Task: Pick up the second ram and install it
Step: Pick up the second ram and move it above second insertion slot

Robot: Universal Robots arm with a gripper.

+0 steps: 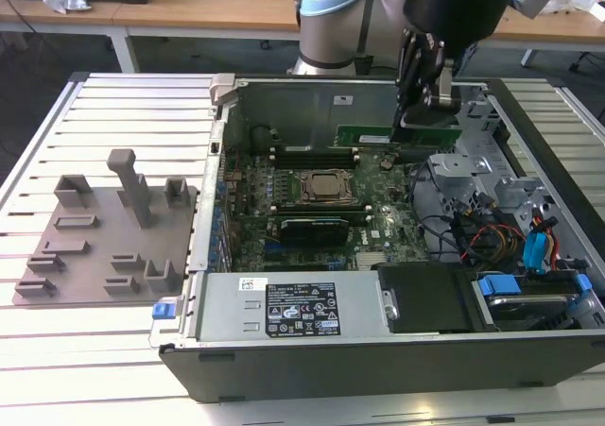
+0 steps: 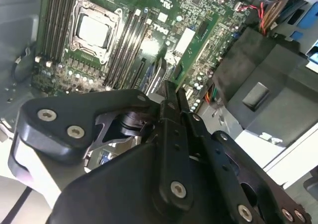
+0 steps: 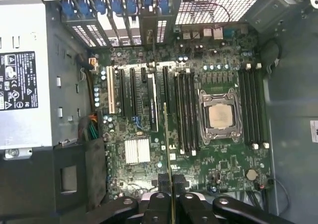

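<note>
Bright, even light; glare on the processor (image 2: pixel 93 30)

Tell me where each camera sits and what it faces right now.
Exterior view: off the arm, looking down into the open computer case; shows the arm and the gripper holding the second ram.
First wrist view: on the arm, facing straight down at the motherboard; the gripper shows.
Second wrist view: on the arm, looking slantwise past the gripper at the motherboard.
Shared: the CPU socket appears in both wrist views.

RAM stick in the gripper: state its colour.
The RAM stick is green with dark chips, clearest in the second wrist view.
</note>
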